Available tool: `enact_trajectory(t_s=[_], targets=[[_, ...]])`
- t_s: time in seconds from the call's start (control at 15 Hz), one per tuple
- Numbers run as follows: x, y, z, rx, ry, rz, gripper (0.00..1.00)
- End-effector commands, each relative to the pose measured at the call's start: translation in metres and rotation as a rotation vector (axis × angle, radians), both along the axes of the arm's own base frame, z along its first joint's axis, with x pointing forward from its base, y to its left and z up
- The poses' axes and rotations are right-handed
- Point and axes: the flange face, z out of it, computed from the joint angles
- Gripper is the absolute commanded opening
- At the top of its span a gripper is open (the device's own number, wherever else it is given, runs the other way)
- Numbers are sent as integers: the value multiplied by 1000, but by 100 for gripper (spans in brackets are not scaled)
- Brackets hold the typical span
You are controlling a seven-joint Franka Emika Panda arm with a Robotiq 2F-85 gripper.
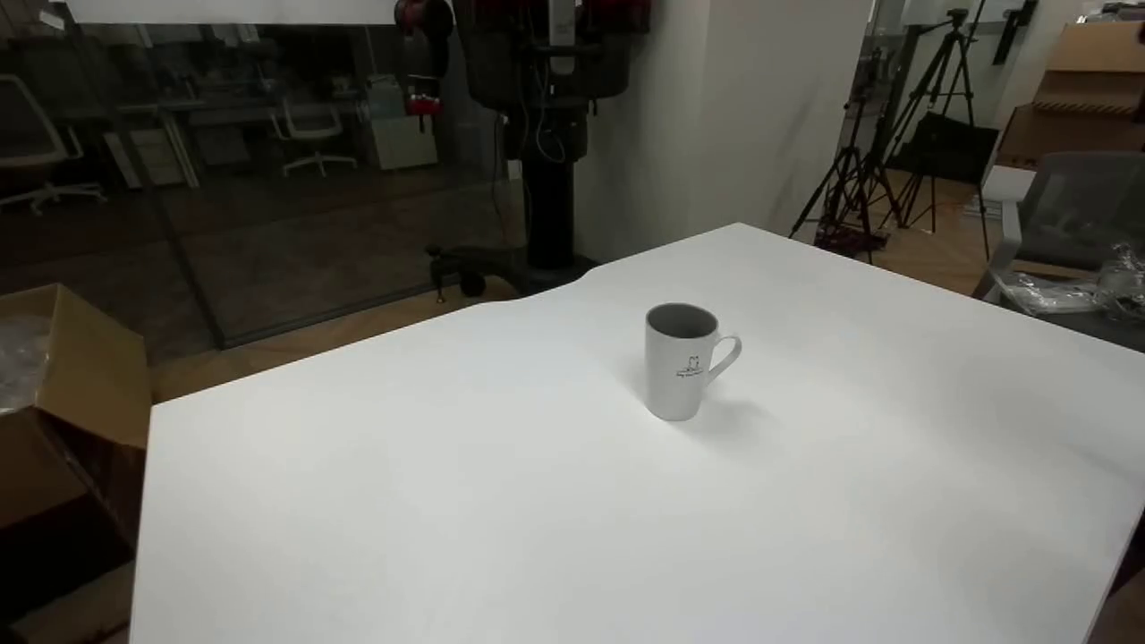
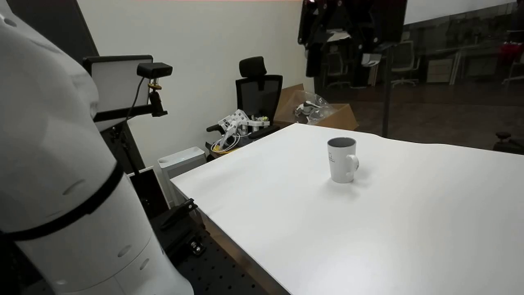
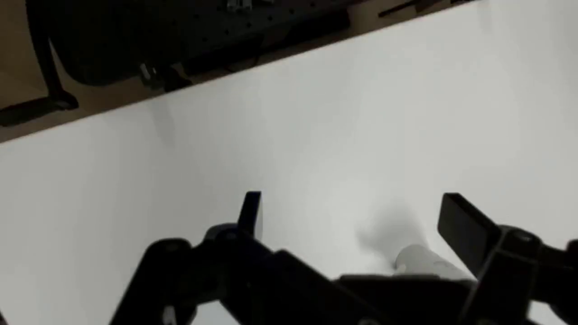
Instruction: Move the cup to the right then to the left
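Grey-white mug (image 1: pixel 671 380) upright on the surface (image 1: pixel 402 501), end effector (image 3: pixel 352 195) wide

We see the mug in both exterior views, standing on its base on the white surface, away from the edges, with its dark grey interior (image 1: pixel 682 322) facing up. In an exterior view the loop handle (image 1: pixel 735 351) points to the right of the frame. Just beside the handle, the mug's wall carries a small line drawing (image 1: pixel 693 365) with lettering under it, too small for us to read.

Our end effector has its two fingers (image 3: pixel 467 223) spread well apart, the white of the surface showing between them in the wrist view. Low in that view we make out only part of the mug, near the finger at the right of the frame; the end effector hides the rest. In an exterior view the end effector (image 2: pixel 342 69) hangs high in the frame, apart from the mug.

The white arm (image 2: pixel 61 176) takes up the left of that frame. Past the surface we see a black office chair (image 2: pixel 258 93) and, near it, a cardboard box (image 2: pixel 343 117) with clear plastic (image 2: pixel 319 110) in it.
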Motion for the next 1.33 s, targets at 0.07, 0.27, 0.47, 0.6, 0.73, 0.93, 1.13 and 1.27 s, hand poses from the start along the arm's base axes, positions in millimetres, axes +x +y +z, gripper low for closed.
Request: enact_trajectory(t_s=[0.07, 0.27, 0.47, 0.6, 0.73, 0.93, 1.13, 1.27], targets=[[53, -25, -28, -194, -72, -112, 100], [47, -24, -33, -201, -93, -90, 100], [59, -27, -48, -218, -74, -94, 100], [65, -29, -47, -234, -92, -125, 100], [82, -34, -50, -269, -146, -171, 100], [119, -39, -60, -306, -272, -204, 100], [159, -27, -75, -302, -367, -194, 100], [140, -28, -74, -303, -354, -161, 100]])
